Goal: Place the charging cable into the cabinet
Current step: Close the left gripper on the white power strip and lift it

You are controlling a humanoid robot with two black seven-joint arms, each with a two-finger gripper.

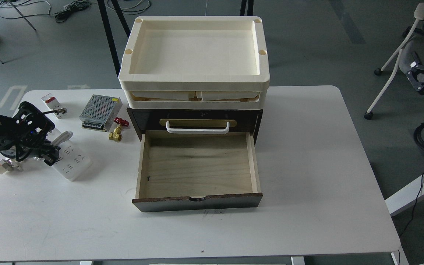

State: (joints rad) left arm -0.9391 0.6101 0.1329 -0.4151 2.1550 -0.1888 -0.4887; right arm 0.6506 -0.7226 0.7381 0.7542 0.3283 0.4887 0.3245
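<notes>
The desk (307, 165), white with rounded corners, was seen to carry everything. The cabinet (197, 121) was set against the middle of the far edge, its lower drawer (197, 165) pulled out toward the near edge, the pale wood interior bare. Cream trays (193, 79) were stacked on its top.

The left arm was noted entering over the left edge of the desk. Its end effector (48, 152) was seen dark and cluttered with cabling; the fingers could not be told apart, so whether it was open or closed cannot be told. It was touching or just over the left end of the charging cable (70, 160).

The charging cable was recorded lying flat near the left edge, between the end effector and the drawer. Its long axis ran diagonally, from far-left to near-right, so the free end pointed roughly toward the drawer's left wall. The left arm was plainly the nearer; the right arm was seen at the upper right edge of the view.

Smaller items noted toward the far-left corner: a silver mesh box (99, 112), a brass valve (116, 134) with red handle, a white-and-red adapter (52, 103), and another small white part (4, 165) by the left edge.

The coming move was judged to be a carry rightward into the drawer.
</notes>
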